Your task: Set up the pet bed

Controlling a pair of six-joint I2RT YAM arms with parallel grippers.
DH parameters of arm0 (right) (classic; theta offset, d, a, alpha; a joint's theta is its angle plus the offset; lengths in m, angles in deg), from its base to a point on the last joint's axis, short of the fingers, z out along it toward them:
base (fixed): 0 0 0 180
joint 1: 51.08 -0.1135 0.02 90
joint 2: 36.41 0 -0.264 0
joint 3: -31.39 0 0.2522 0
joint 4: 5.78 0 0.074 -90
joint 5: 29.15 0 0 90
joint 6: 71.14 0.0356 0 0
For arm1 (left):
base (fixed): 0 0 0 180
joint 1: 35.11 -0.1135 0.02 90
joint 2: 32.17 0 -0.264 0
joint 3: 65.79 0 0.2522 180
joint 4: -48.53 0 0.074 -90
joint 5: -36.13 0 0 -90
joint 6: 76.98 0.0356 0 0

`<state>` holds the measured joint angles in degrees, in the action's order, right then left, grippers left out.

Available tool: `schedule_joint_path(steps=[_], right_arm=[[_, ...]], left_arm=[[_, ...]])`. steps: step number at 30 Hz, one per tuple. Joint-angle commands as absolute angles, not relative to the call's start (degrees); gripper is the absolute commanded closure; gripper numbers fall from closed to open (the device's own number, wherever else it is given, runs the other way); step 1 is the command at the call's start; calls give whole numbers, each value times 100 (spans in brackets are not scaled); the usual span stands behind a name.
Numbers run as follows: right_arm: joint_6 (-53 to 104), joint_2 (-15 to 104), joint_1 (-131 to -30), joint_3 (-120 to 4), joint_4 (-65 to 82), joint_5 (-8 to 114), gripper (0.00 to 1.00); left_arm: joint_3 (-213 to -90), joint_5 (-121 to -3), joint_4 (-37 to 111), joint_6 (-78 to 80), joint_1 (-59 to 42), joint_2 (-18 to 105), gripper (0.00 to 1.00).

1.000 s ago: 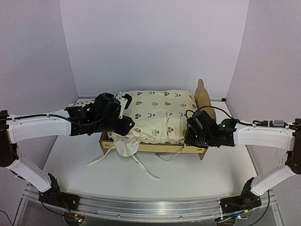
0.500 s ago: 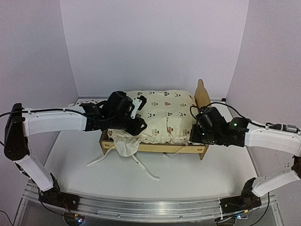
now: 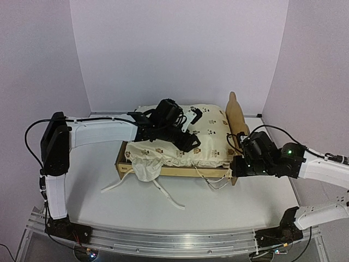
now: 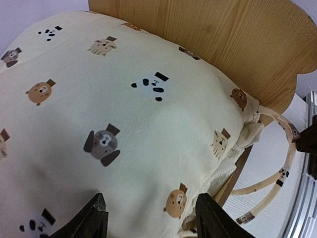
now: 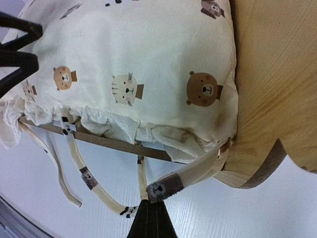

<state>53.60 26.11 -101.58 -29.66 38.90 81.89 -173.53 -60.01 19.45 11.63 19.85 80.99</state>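
The pet bed is a light plywood frame with its headboard at the right. A plump cream animal-print cushion fills it. My left gripper reaches across the cushion. In the left wrist view this gripper is open, its fingers apart above the cushion's front part, well short of the headboard. My right gripper sits at the bed's front right corner. There it is shut on a printed tie strap, stretched taut from the cushion's corner beside the headboard.
A white ruffled fold hangs over the frame's front left corner. Loose straps trail from it onto the white table. More strap loops dangle below the side rail. Lilac walls close in the back and sides.
My left arm has swept right across the cushion toward the headboard, and its jaws have spread wider. My right gripper shut on the strap and drew right and nearer.
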Motion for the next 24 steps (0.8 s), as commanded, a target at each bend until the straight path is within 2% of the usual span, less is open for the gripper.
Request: schedule_joint_path(steps=[1,7,10,13,16,18,19,24], right_arm=[[5068,2729,-10157,-3058,4155,8188,100],[4993,2845,-10158,-3201,4152,8268,100],[4980,2893,-10161,-3327,4156,8308,100],[4967,2962,-10158,-3480,4156,8364,100],[4942,3054,-10156,-3671,4156,8429,100],[4908,3128,-10156,-3799,4156,8473,100],[4894,3159,-10158,-3849,4156,8500,100],[4804,3373,-10159,-4175,4156,8619,100]], left_arm=[[-18194,-6336,1617,1675,2055,8589,37],[-18433,-6212,1656,1988,2200,8986,29],[-18593,-5929,1628,2058,2204,9220,32],[-18647,-5731,1616,2120,2202,9388,46],[-18472,-5695,1799,2244,2202,9443,72],[-18455,-5574,1834,2281,2201,9480,94],[-18444,-5500,1845,2275,2202,9470,99],[-18069,-5216,2236,2239,2201,8986,100]])
